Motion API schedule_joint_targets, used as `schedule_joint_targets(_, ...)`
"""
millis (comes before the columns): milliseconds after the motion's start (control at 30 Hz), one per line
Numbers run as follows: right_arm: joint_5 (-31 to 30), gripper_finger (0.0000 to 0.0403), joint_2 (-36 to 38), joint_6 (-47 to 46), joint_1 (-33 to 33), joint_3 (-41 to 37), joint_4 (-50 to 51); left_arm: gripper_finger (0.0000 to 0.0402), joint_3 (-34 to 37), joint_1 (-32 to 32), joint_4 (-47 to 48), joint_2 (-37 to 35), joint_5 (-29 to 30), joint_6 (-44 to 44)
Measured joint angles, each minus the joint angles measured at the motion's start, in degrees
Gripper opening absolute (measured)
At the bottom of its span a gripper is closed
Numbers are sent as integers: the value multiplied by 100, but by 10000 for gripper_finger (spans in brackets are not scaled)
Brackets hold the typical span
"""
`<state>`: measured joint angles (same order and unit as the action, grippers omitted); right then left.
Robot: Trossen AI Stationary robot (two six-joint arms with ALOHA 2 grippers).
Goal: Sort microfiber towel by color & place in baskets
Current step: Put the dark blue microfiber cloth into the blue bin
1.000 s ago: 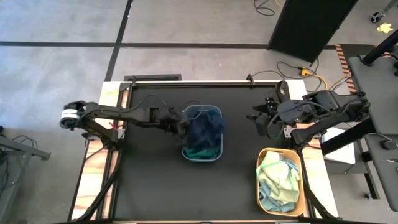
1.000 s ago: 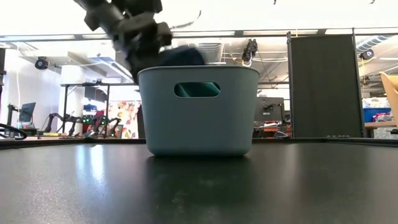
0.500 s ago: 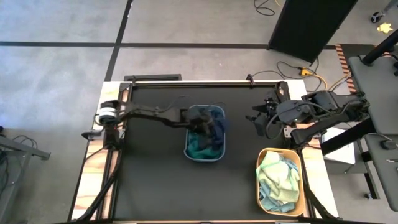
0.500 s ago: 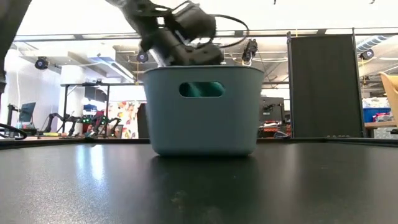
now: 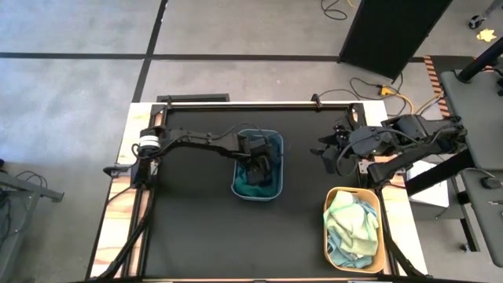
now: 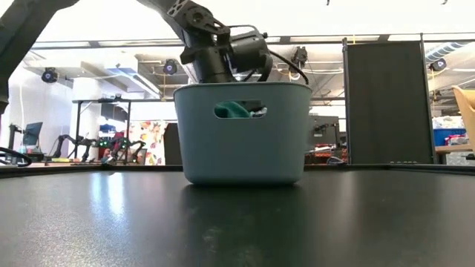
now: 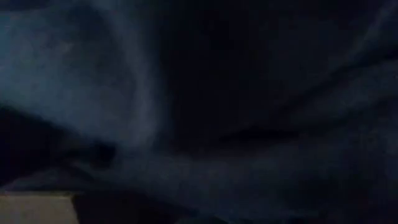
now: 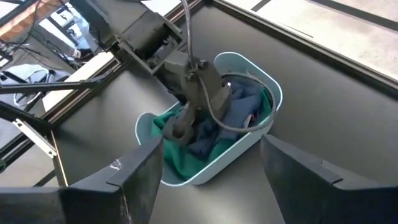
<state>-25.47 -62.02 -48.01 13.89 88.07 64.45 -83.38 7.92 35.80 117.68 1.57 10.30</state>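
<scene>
The grey-blue basket stands mid-tabletop, its long axis running from the table's far edge toward the near one. The left gripper reaches down into it among navy and green towels; whether it grips cloth I cannot tell. Right of the basket, the yellow basket holds pale towels, same alignment. Beyond that, the right gripper hovers, fingers apart. Grey floor surrounds the table.
</scene>
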Motion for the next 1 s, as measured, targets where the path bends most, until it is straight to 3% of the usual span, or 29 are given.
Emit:
schedule_joint_targets(233, -2, 253, 0, 304, 0, -7, -3, 233, -191, 11, 298, -701, 42, 403)
schedule_joint_targets(500, -7, 271, 0, 740, -2, -64, -4, 233, -587, -15, 1726, -1540, -236, 278)
schedule_joint_targets(633, -42, 277, 0, 775, -2, -111, -9, 233, -461, 13, 1057, -1713, 44, -70)
schedule_joint_targets(733, -61, 280, 0, 776, -2, -149, -13, 233, -272, 22, 157, -1629, -328, -337)
schedule_joint_targets(833, -68, 282, 0, 822, -4, -186, -20, 233, -96, 9, -822, -1304, -691, -289)
schedule_joint_targets(1000, -288, 275, 0, 929, -4, -280, -45, 233, 25, 46, -1414, -448, -528, 217)
